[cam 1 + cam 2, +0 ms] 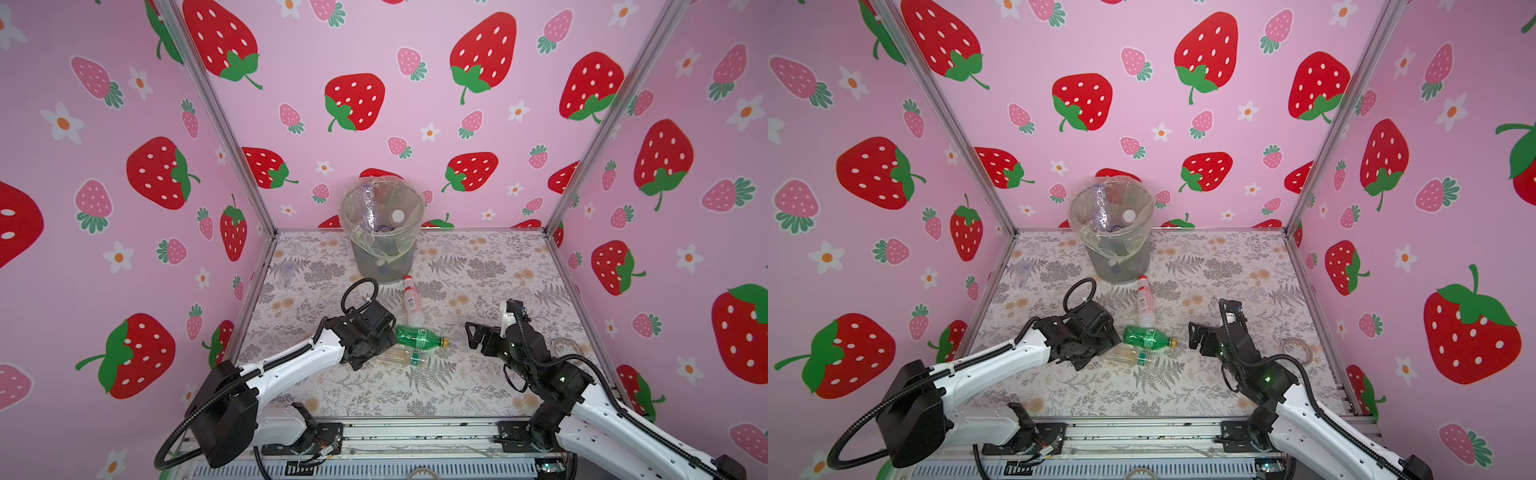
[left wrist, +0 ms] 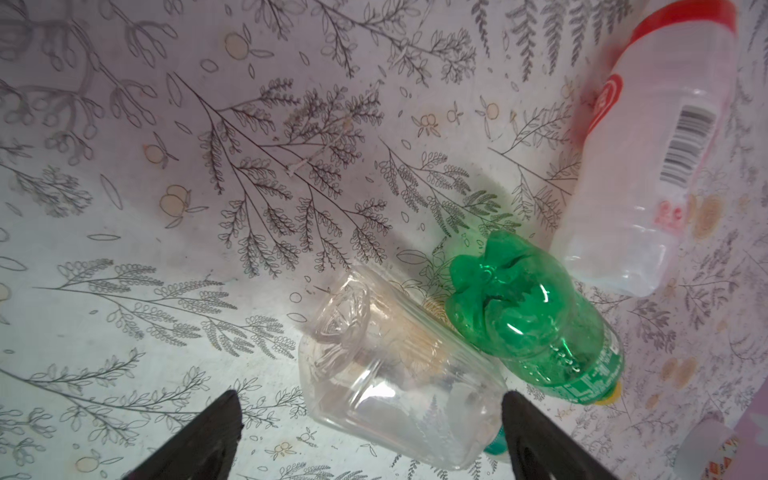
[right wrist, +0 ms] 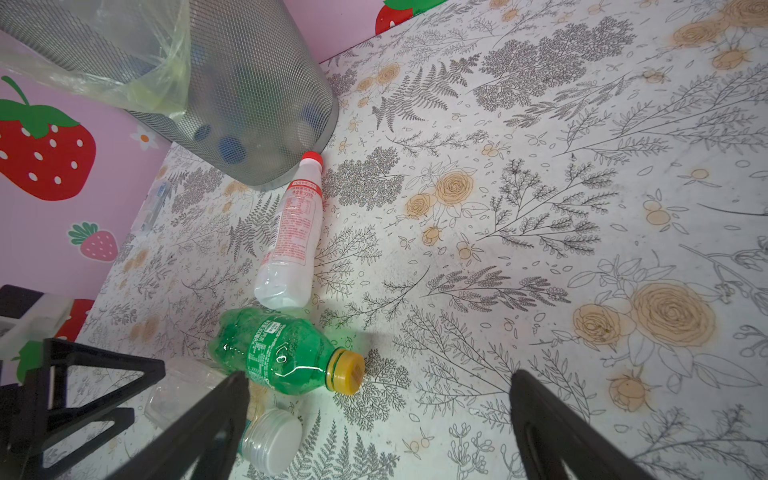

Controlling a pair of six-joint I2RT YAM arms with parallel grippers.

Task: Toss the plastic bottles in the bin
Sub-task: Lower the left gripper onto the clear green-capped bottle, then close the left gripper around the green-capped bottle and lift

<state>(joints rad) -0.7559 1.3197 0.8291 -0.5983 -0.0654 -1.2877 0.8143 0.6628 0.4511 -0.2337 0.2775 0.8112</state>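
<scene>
Both wide open, gripping nothing: left gripper hangs over the clear bottle, whose cap end hides behind a finger, and right gripper sits near the green bottle, at its capped end. Red-capped bottle lies with its cap at the bin, whose contents are just blurry shapes through the liner. Faint clear object by the left wall, too smeared to identify.

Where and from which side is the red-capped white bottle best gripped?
Probably the white bottle mid-body, from above, closing across its width: it lies flat, cap toward the bin, long sides clear, base close to the green bottle.
</scene>
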